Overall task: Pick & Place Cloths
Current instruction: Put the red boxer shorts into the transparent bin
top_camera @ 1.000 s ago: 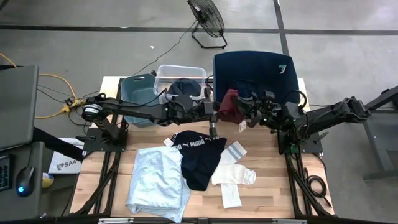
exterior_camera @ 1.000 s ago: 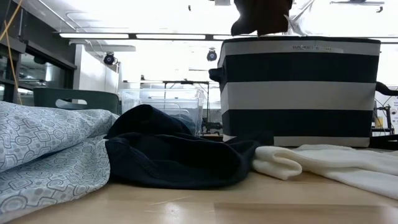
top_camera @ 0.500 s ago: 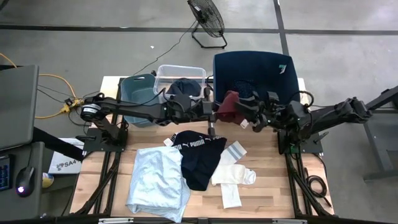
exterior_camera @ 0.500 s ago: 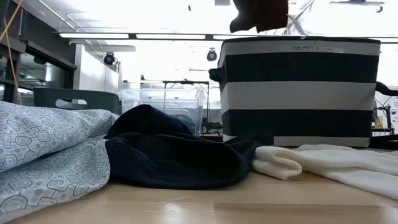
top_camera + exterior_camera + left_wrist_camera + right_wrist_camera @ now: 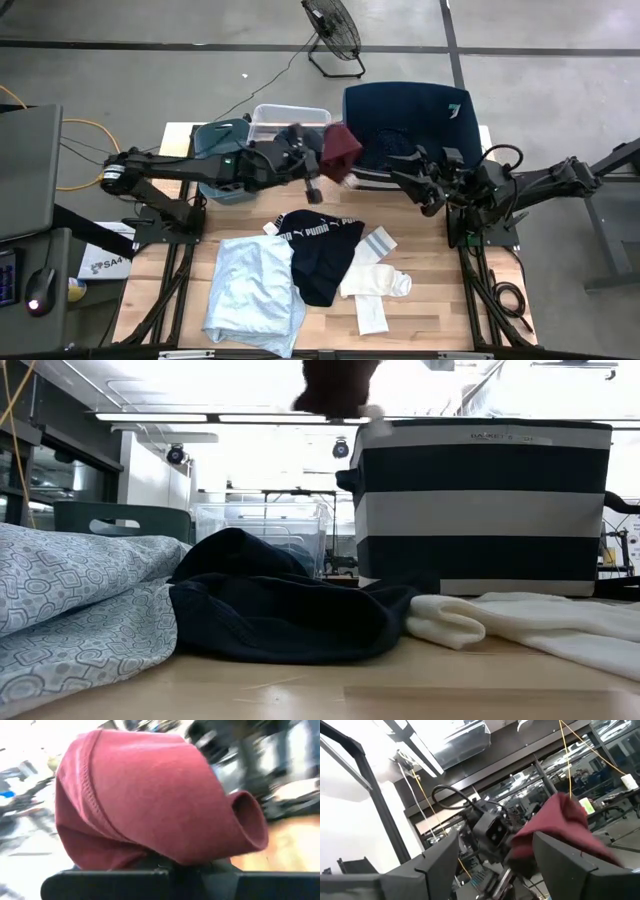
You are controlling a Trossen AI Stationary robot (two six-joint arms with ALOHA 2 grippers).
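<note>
Partway through. Carrying maroon cloth (image 5: 341,151) in left gripper (image 5: 322,160), fingers clamped on it, bunched above the pads (image 5: 150,877), hanging in air just beside the clear bin (image 5: 275,118). Not dropped yet. Right gripper (image 5: 408,180) spread wide, empty, well apart from the cloth. Still on table: pale-blue cloth (image 5: 250,295), black PUMA cloth (image 5: 320,255), white pieces (image 5: 375,285). Maroon looks soft, folded, hem stitched.
</note>
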